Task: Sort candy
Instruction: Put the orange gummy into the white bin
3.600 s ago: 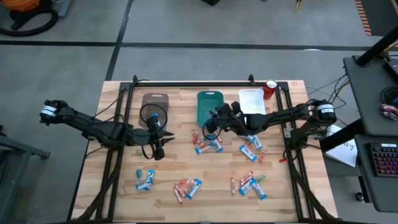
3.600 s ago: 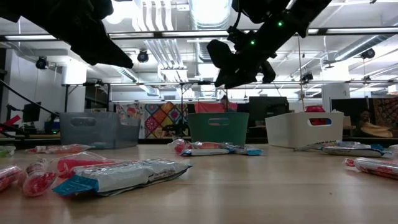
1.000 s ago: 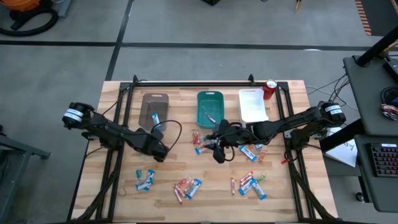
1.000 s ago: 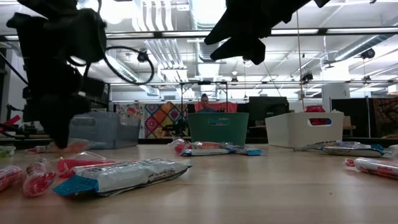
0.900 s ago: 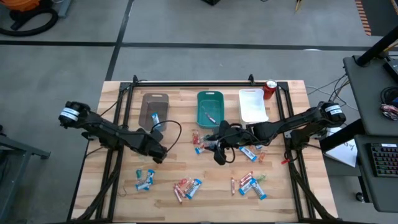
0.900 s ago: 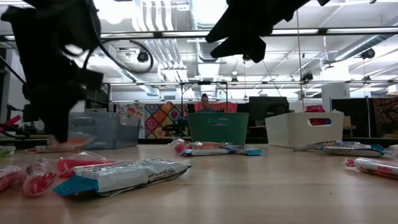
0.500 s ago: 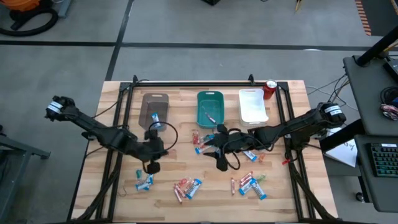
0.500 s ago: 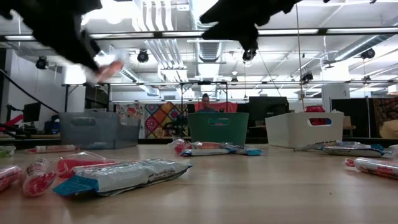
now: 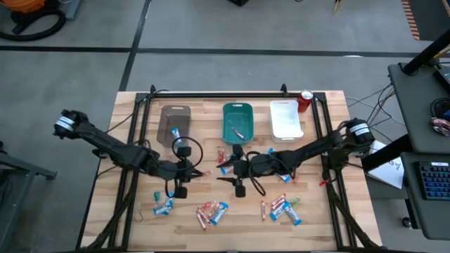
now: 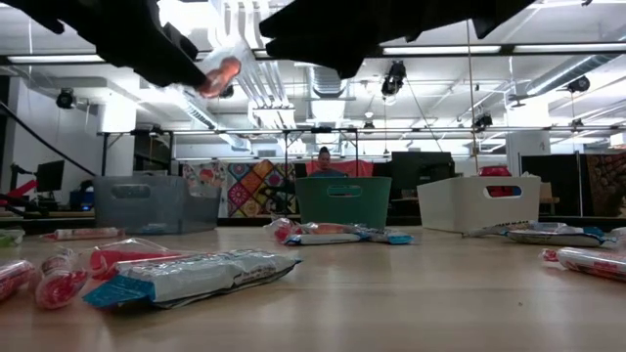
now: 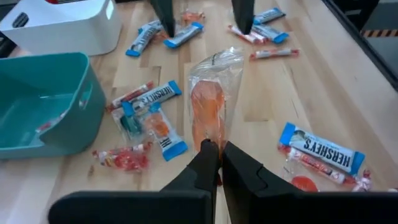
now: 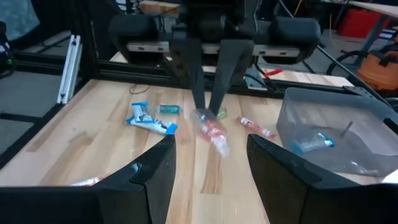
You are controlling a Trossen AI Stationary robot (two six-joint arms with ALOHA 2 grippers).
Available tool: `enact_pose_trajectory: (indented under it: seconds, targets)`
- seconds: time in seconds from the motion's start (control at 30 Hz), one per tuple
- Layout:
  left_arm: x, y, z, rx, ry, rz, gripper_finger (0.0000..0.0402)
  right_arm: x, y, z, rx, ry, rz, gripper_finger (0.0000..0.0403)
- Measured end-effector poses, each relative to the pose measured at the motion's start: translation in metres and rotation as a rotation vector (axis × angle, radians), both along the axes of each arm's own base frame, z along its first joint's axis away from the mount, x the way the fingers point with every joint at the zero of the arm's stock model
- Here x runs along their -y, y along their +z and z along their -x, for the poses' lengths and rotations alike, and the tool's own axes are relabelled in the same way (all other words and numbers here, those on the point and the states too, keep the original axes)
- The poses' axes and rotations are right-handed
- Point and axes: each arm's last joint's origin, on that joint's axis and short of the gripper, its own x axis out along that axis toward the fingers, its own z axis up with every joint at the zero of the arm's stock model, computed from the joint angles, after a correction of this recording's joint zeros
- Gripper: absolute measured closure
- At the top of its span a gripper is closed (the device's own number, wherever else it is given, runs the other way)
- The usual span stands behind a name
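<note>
Left claw (image 11: 212, 151) is pinched tight on the tail end of an orange candy in a clear wrapper (image 11: 210, 106), lifted clear off the table (image 9: 140, 225). The right claw (image 12: 208, 165) sits facing it from just beside, fingers partly open with nothing between them, so it looks like a handoff or just 2 arms crowding the middle.

Biggest stuff first: 3 bins along the far edge, the grey bin (image 9: 174, 121) on the left arm's side, the teal bin (image 9: 237, 121) in the middle, the white bin (image 9: 285, 118) toward the right arm. The grey 1 already has a blue-wrapped piece in it.

Then the loose candy, in scattered bunches across the near half. A blue-and-white bar (image 11: 321, 148) lies on the wood near the held piece, and a small pile (image 9: 211, 211) sits near the front edge.

The bit that matters: the held candy's long axis runs straight out from the left fingertips toward the right claw, hanging in the air between them. The left arm has it, and I'd guess the grey bin is its closest drop.
</note>
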Motion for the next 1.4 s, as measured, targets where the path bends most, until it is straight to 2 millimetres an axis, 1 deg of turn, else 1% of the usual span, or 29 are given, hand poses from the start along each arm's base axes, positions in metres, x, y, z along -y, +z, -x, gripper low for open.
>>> enact_pose_trajectory:
  seconds: [0.13,0.27,0.37,0.5,0.57,0.63,0.7,0.83,0.87,0.97,1.07,1.2,1.33,1.4]
  targets:
    - [0.002,-0.004,-0.005,0.008,0.006,0.004,0.0401,0.0,-0.001,0.0,-0.002,0.001,0.003,0.0213]
    - [0.004,-0.001,-0.015,0.092,0.001,0.017,0.0401,0.0,-0.003,-0.001,-0.009,0.002,0.006,0.0213]
    - [0.005,-0.002,-0.021,0.123,-0.004,0.01,0.0401,-0.001,-0.006,-0.002,-0.013,0.002,0.008,0.0213]
    - [0.004,-0.006,-0.025,0.117,0.003,0.004,0.0401,0.0,-0.006,-0.002,-0.015,0.002,0.009,0.0216]
    - [0.005,-0.008,-0.026,0.111,0.004,0.002,0.0401,0.0,-0.006,-0.002,-0.016,0.002,0.008,0.0225]
    - [0.005,-0.009,-0.027,0.112,0.004,0.002,0.0401,0.0,-0.006,-0.002,-0.017,0.003,0.007,0.0244]
    - [0.005,-0.009,-0.028,0.122,0.005,0.006,0.0401,-0.001,-0.006,-0.002,-0.017,0.005,0.005,0.0275]
    - [0.005,-0.008,-0.029,0.132,0.003,0.003,0.0401,-0.001,-0.007,-0.002,-0.022,0.009,0.015,0.0361]
    - [0.005,-0.008,-0.029,0.134,0.004,0.002,0.0401,-0.001,-0.007,-0.002,-0.022,0.012,0.027,0.0377]
    - [0.001,-0.005,-0.029,0.144,0.015,0.005,0.0396,0.001,-0.004,-0.001,-0.015,0.012,0.041,0.0386]
    - [-0.005,-0.002,-0.03,0.154,0.04,0.007,0.0374,0.007,0.002,0.001,-0.024,-0.002,0.042,0.0392]
    - [-0.019,0.0,-0.029,0.136,0.08,-0.014,0.033,0.024,0.011,0.008,-0.082,-0.049,0.02,0.0394]
    - [-0.037,0.002,-0.027,0.109,0.136,-0.045,0.0291,0.05,0.021,0.02,-0.165,-0.127,-0.003,0.0394]
    - [-0.048,0.005,-0.024,0.098,0.173,-0.051,0.0277,0.068,0.026,0.028,-0.21,-0.188,-0.027,0.0394]
